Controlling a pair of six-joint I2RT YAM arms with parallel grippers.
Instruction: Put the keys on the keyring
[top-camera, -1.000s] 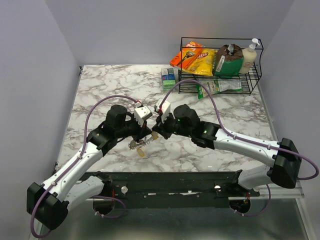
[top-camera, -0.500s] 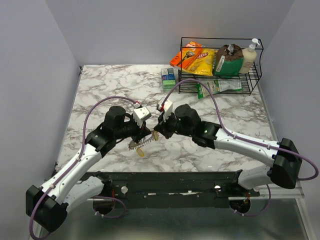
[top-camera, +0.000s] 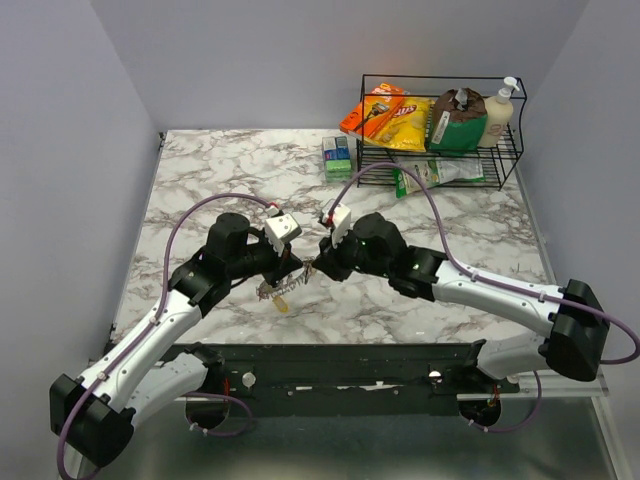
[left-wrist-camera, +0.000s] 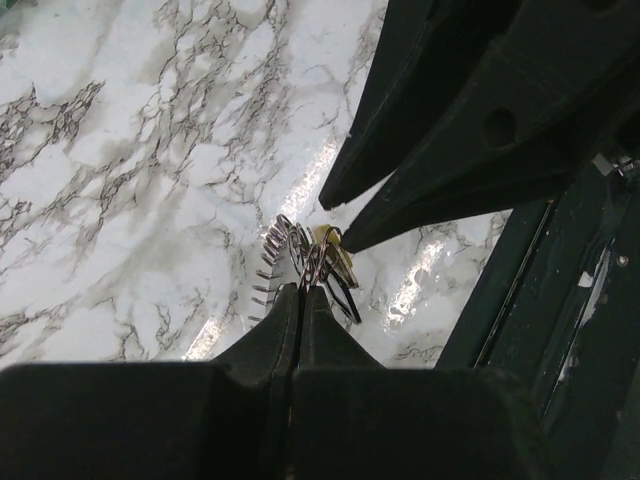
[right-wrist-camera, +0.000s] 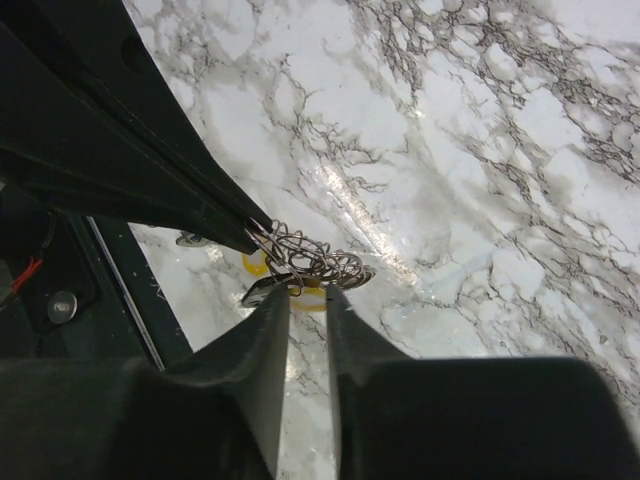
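Marble table (top-camera: 200, 170): left gripper (left-wrist-camera: 298, 291) pinches shut on the keyring (left-wrist-camera: 300, 255). Right gripper (right-wrist-camera: 307, 296), jaws slightly parted, has its tips at a yellow-headed key (right-wrist-camera: 253, 264).

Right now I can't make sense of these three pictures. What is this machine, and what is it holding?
These are two white-and-black robot arms, bolted at the near edge of a marble-patterned table. The wide picture comes from a camera fixed above them. The two close-ups come from cameras on each wrist, looking along its black fingers. The left gripper is pinched shut on a thin silver wire keyring carrying small flat silver keys, some yellow-headed. The right gripper, jaws slightly apart, sits right at that bunch. Far right stands a black wire rack holding snack bags and a soap bottle.
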